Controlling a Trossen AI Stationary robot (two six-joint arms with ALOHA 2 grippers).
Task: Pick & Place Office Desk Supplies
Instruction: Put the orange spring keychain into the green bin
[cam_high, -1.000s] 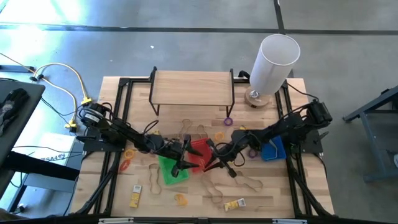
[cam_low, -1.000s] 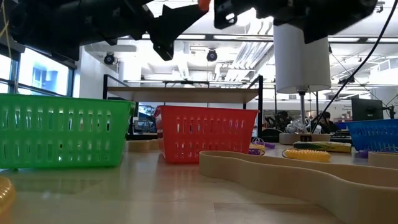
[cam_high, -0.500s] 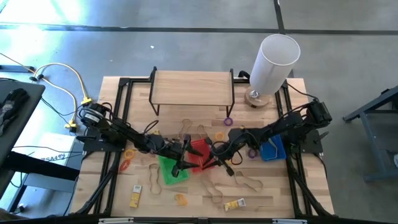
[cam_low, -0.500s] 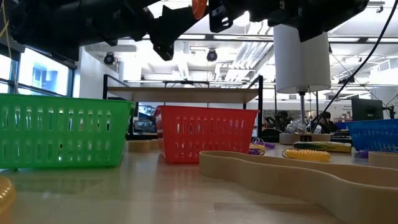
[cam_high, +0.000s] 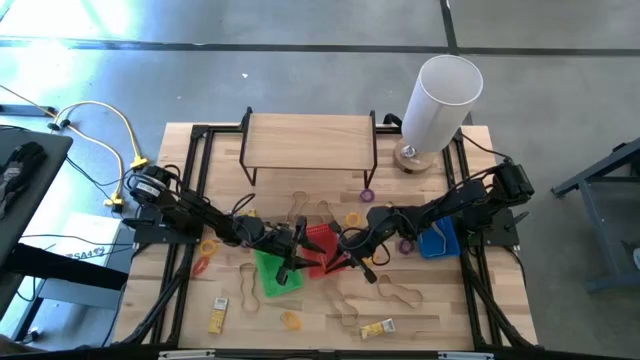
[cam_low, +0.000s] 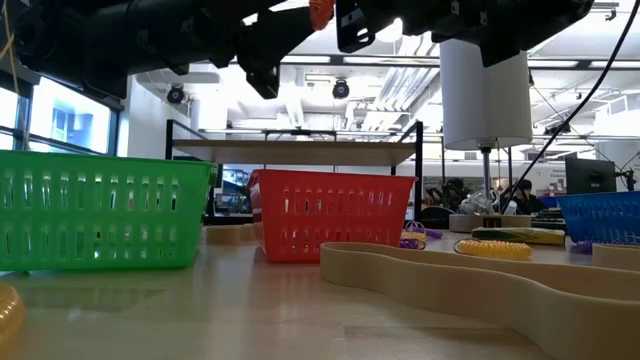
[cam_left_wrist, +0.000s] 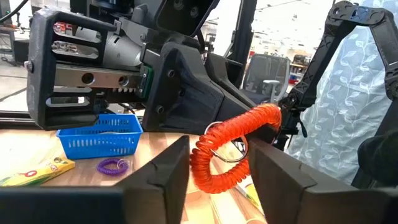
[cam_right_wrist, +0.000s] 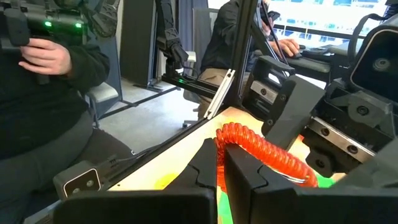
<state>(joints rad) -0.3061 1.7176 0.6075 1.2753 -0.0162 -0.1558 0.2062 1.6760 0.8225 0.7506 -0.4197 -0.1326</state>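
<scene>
On the left of the wooden table (cam_high: 200, 140), a yellow-white packet (cam_high: 217, 314) lies near the front edge, with an orange ring (cam_high: 202, 266) and a yellow ring (cam_high: 208, 245) behind it. Further right stands the green plastic basket (cam_high: 272, 276), and the left gripper (cam_high: 303, 240) hangs above the gap between it and the red plastic basket (cam_high: 318, 240). In its wrist view, its two dark fingers (cam_left_wrist: 158, 171) stand partly open on either side of an orange coiled spiral ring (cam_left_wrist: 233, 146), close to it; whether they press on it cannot be told. The right gripper (cam_high: 340, 243) meets it from the other side above the red basket, its fingers (cam_right_wrist: 239, 168) pinched tight on the same orange coil, which is thus held in the air between the two arms. To the right, thin tan rubber-band loops (cam_high: 400, 293) lie flat on the wood, a purple ring (cam_high: 368, 195) sits near the wooden shelf (cam_high: 310, 140), and a blue plastic basket (cam_high: 440, 243) stands by the right arm. A tall white cylinder (cam_high: 440, 105) rises at the far right corner.
</scene>
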